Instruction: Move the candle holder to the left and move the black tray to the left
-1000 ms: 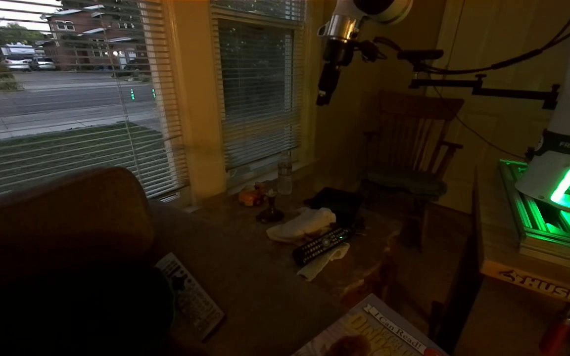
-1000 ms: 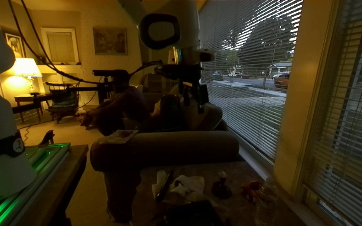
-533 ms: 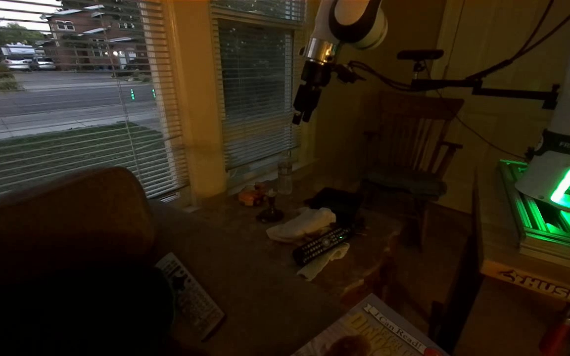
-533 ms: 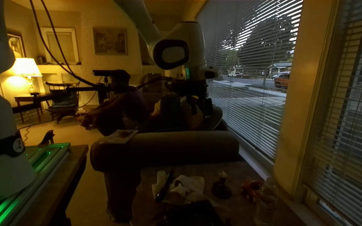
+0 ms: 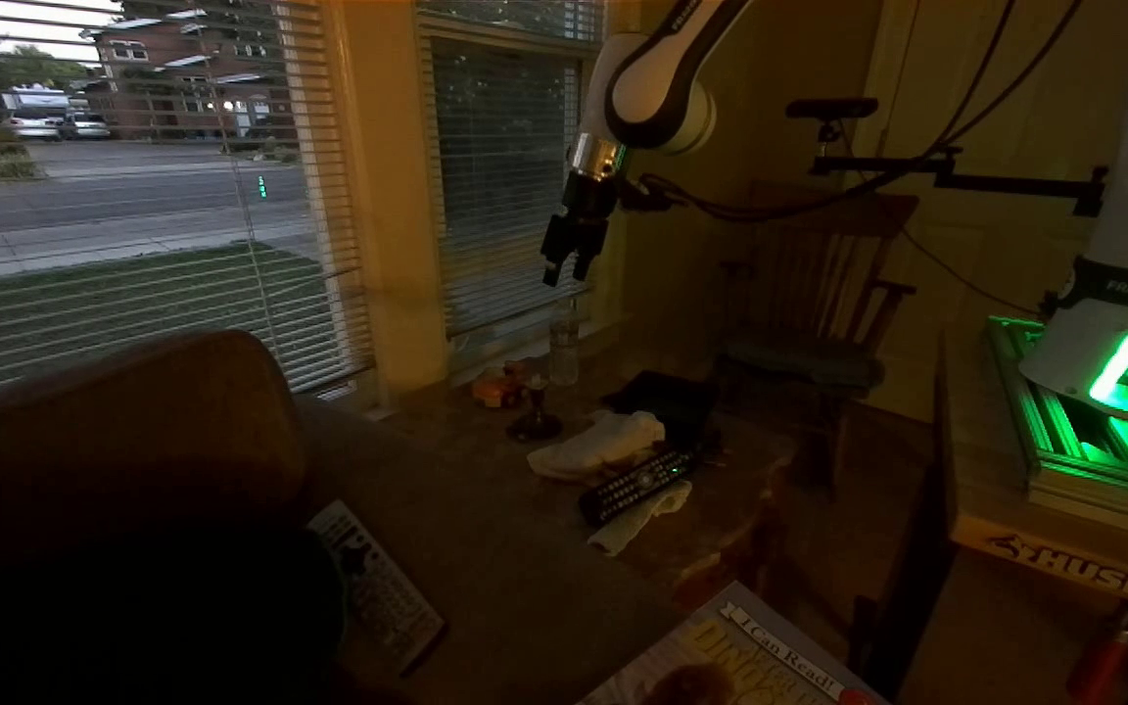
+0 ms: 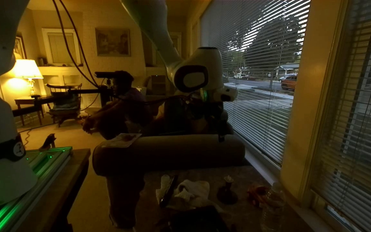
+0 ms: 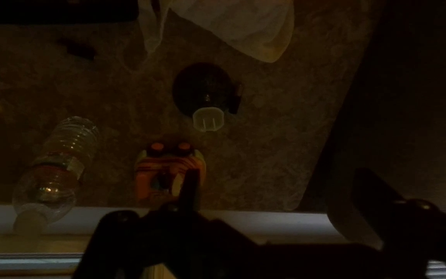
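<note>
Candle holder (image 6: pixel 227 196) stands unmoved; the gripper (image 5: pixel 566 276) has come lower, jaws apart.

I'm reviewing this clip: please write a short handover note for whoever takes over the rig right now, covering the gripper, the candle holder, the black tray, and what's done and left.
The gripper: jaws open, nothing between them, raised above the table.
The candle holder: upright on the table, between the white cloth and the orange toy vehicle.
The black tray: on the table beside the cloth; contact unclear.
Done: nothing gripped; no finished move can be confirmed.
Left: probably both leftward moves, likely candle holder first.
</note>
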Robot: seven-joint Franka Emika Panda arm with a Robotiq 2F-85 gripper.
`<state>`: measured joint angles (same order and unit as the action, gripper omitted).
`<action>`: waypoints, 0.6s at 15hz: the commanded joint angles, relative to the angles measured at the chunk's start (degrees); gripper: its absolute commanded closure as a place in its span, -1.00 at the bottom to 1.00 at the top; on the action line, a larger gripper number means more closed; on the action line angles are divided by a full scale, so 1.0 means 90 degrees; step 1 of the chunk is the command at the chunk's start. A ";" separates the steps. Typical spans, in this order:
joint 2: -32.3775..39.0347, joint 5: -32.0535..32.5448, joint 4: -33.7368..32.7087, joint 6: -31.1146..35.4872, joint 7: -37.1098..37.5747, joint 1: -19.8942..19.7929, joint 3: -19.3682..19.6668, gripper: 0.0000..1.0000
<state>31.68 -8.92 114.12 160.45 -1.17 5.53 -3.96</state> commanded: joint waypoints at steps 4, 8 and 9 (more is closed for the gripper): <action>0.1040 0.0322 -0.0915 0.0031 0.0415 0.0152 0.0185 -1.00; 0.1401 0.0597 -0.1091 0.0052 0.0284 0.0187 0.0286 -1.00; 0.1495 0.0664 -0.1116 0.0121 0.0248 0.0184 0.0292 -1.00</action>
<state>42.01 -5.61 106.47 160.45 0.23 6.23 -2.25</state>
